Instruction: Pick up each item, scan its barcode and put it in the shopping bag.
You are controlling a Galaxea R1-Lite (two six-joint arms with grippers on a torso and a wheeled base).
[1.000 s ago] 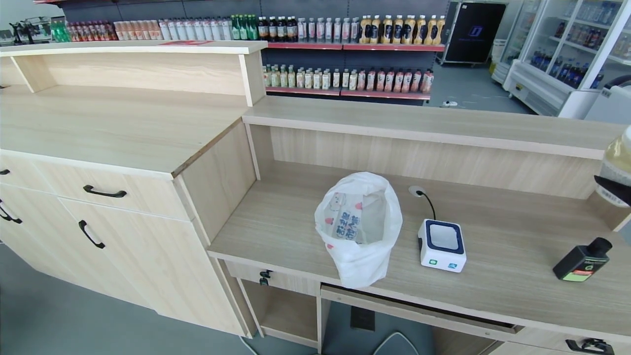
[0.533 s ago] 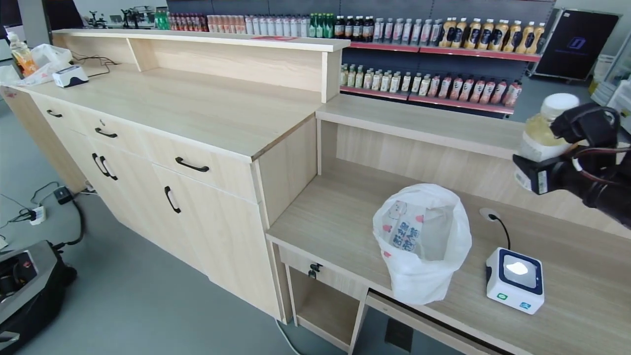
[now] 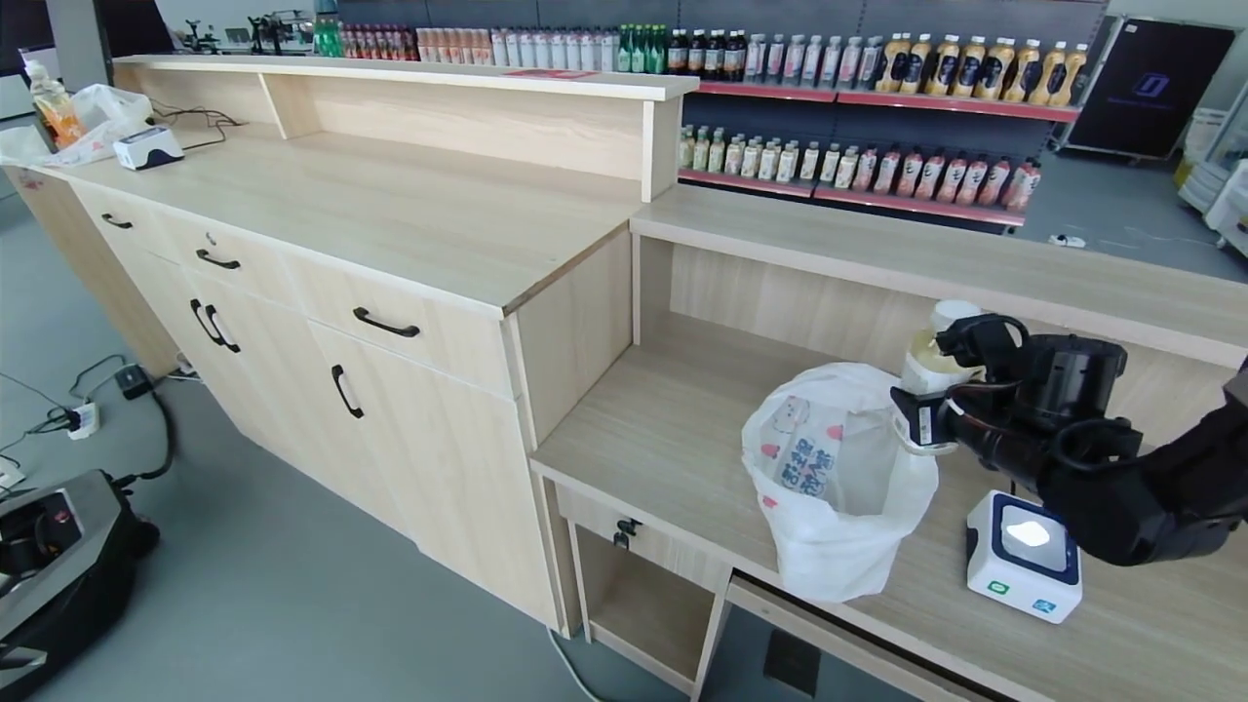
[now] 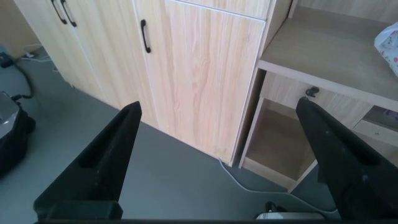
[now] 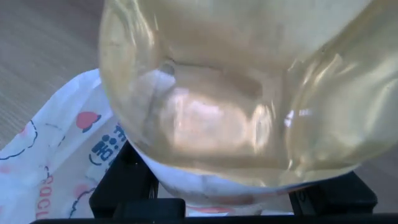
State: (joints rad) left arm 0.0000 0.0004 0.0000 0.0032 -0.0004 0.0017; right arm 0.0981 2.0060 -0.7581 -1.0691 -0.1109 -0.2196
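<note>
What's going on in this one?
The right claw holds a bottle of pale yellow liquid just above the rim of the open white shopping bag, on the side nearest the scanner. Bag and scanner stand on the lower counter, and the scanner's window is lit. The left claw is open and empty, high over the floor by the cabinet doors.
</note>
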